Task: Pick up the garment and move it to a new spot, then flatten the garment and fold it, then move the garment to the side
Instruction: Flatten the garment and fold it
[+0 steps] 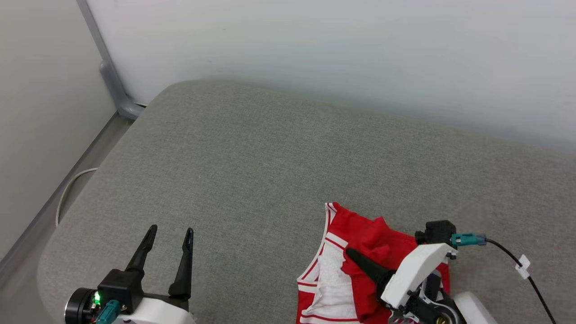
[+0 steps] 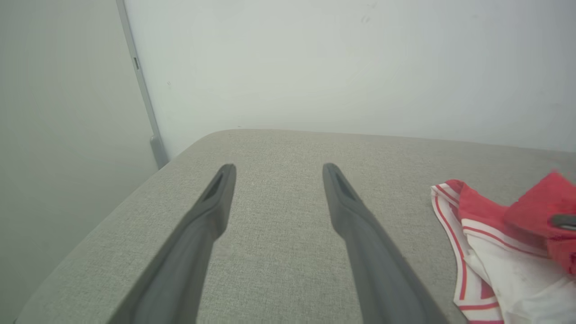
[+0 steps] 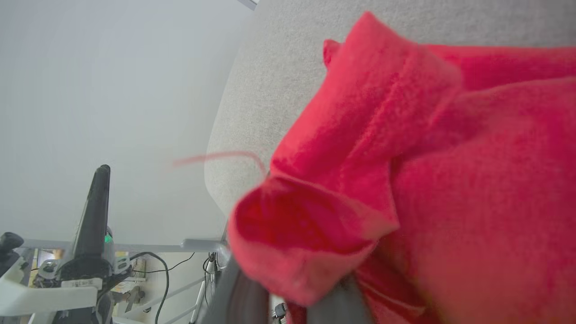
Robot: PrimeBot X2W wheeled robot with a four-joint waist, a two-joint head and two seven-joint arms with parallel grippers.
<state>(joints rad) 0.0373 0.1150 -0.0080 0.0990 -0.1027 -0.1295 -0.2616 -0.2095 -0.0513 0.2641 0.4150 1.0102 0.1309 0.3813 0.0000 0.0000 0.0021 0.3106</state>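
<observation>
right gripper point(image 1: 353, 255): fingers drawn almost together, pinched on a bunched fold of red cloth. the fold spills over the fingers in the right wrist view, so the number of layers caught cannot be told.

the garment point(image 1: 375, 238): red shirt with a white sleeve and striped trim, crumpled in a heap at the near right of the cushion, partly under the right wrist. its lower part runs out of the head view, and no print is visible.

left gripper point(image 1: 171, 229): fingers spread wide, holding nothing, poised over bare cushion at the near left, well apart from the garment.

cushion point(image 1: 270, 157): grey woven pad with rounded corners and a wide free area toward the wall point(image 1: 315, 45).

cable point(image 1: 517, 258): black lead trailing from the right wrist over the cushion.

risks, as judged:
- a pinch on a loose fold may slip once the cloth's weight comes onto it.
- catching several layers would lift the shirt as a wad and make flattening harder.
- the heap seems close to the front edge, so a drop could send it off the cushion.
- the cable might drag across the cloth.
</observation>
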